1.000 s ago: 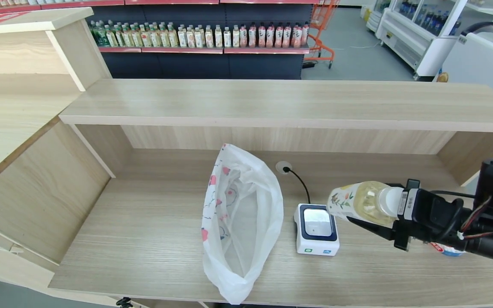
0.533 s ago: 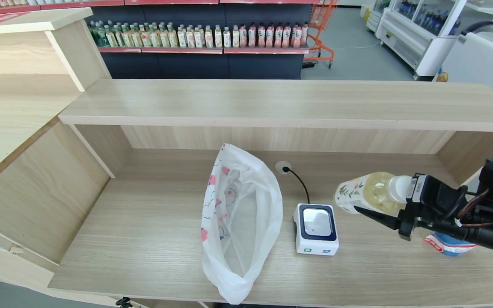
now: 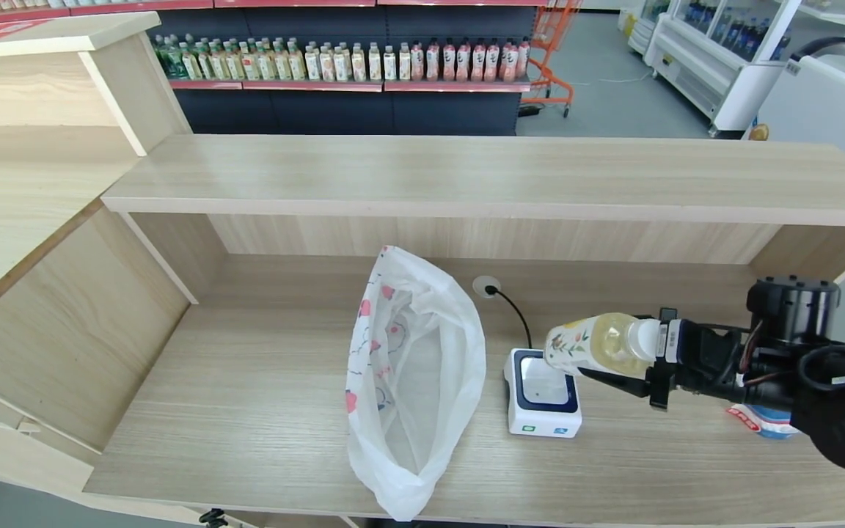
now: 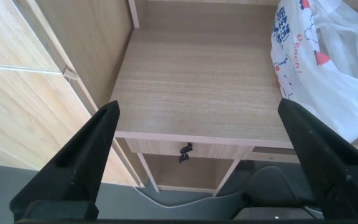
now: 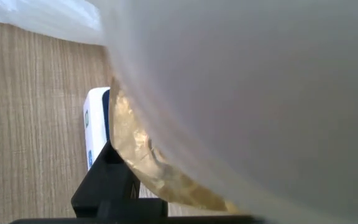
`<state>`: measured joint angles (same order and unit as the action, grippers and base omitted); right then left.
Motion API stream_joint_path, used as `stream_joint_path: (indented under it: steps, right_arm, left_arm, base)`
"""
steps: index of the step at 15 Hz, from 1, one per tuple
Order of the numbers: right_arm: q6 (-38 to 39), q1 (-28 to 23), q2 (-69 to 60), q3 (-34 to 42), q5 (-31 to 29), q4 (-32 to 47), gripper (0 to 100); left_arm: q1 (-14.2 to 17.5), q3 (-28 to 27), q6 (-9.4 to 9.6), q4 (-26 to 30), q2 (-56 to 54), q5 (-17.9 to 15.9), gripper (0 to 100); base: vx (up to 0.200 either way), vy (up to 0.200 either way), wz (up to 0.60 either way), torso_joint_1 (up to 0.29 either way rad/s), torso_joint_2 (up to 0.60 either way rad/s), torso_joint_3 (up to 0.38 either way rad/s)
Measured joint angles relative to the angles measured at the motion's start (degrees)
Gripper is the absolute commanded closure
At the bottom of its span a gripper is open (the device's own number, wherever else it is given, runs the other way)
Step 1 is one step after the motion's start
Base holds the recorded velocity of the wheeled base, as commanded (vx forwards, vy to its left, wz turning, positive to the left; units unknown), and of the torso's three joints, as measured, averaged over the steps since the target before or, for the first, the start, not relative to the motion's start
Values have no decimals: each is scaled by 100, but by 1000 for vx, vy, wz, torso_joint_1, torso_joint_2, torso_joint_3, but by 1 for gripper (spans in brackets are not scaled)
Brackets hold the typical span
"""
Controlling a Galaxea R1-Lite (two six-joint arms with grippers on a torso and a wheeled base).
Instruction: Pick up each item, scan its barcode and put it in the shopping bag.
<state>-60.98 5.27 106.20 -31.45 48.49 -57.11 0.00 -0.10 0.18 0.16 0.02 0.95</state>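
1. Your right gripper is clamped on the bottle, which lies sideways in the air with its base end over the scanner.
2. The shopping bag sits open just beside the scanner on the counter.
3. Your left gripper is spread wide and holds nothing.

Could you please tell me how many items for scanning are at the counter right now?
2. One bottle is in the right gripper over the scanner; one blue pack lies on the counter, partly hidden. The bag may hide more.
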Motion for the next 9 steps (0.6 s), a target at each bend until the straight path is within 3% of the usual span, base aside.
stream_joint_path:
  steps: [4, 9]
  right_arm:
    - [-266, 63, 507, -226, 419, 16, 100]
    - [-369, 77, 909, -580, 507, -45, 100]
  left_arm:
    - [0, 0, -2, 2, 0, 0, 0]
    - [0, 0, 0, 2, 0, 0, 0]
  base:
    - [0, 0, 0, 0, 0, 0]
    - [0, 0, 0, 0, 0, 0]
